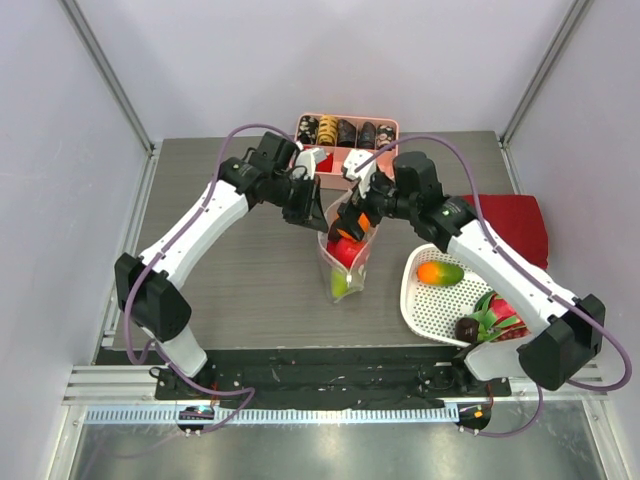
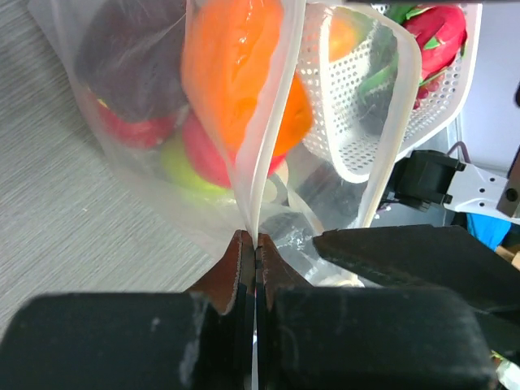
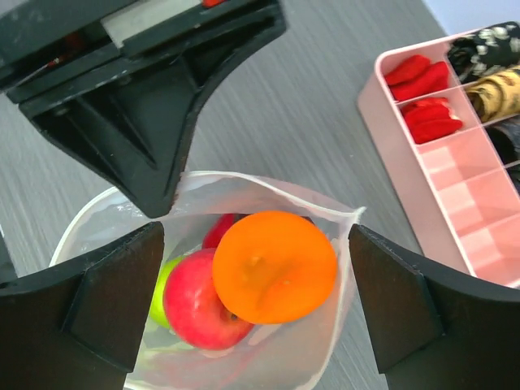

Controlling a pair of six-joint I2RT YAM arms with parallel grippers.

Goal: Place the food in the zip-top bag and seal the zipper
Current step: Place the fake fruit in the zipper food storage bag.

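Left wrist view, bottom centre: the left end effector [image 2: 256, 248] is clamped on the rim of the zip-top bag [image 2: 122, 203], apparently to hold its mouth open. Farther up, an orange fruit [image 2: 236, 73] sits inside atop a red apple [image 2: 205, 153]; the right end effector [image 3: 256, 236], spread wide, flanks it.

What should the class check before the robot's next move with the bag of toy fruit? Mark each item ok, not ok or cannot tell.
1. Left gripper pinches the zip-top bag at its rim: ok.
2. Right gripper is open, with its fingers clear of the orange fruit: ok.
3. Orange fruit rests in the bag, on the red apple: ok.
4. Orange fruit sits below the zipper: cannot tell.
5. All food is bagged: not ok; an orange-green fruit lies in the white basket.
6. Zipper is sealed: not ok; the mouth is open.
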